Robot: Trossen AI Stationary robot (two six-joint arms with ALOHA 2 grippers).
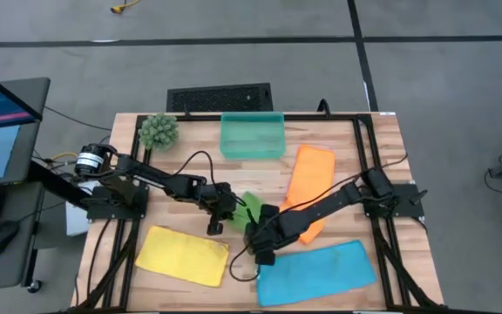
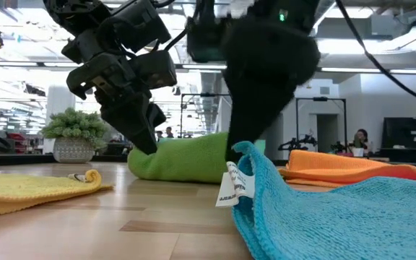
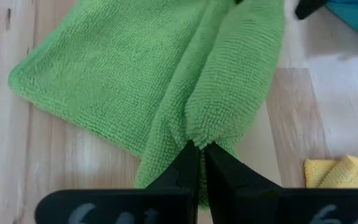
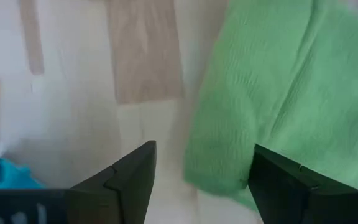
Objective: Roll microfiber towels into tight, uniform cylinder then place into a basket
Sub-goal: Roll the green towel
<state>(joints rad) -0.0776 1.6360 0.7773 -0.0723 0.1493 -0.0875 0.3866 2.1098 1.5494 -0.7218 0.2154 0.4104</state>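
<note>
**Green towel mid-roll, three towels waiting**

Nearest the front edge of the tabletop (image 1: 190, 183): blue towel (image 1: 316, 272), lying flat with one corner rucked up and its label showing in the low view; yellow towel (image 1: 182, 255) beside it, flat, one corner folded over.

Centre: green towel (image 3: 135, 81), partly rolled. One fat fold runs along it, the rest lies spread on the wood. Left end effector (image 3: 201, 163) is closed, its fingertips pinching the end of that fold. Right end effector (image 4: 201, 171) stands wide apart over the opposite end of the roll, holding nothing; whether a finger touches the cloth cannot be told.

Behind centre: orange towel (image 1: 308, 183), flat, partly under the right arm.

Far edge: basket (image 1: 252, 135), no towel visible in it; a spiky plant ball (image 1: 159, 131) beside it.

Risks, as judged from here:
- Roll is loose and uneven; a pinch at one end only could let the fold spring open or skew into a cone.
- Right fingers closing off-centre may catch a single layer and drag the cloth flat.
- Blue towel's raised corner lies near the right arm and could be snagged.
</note>
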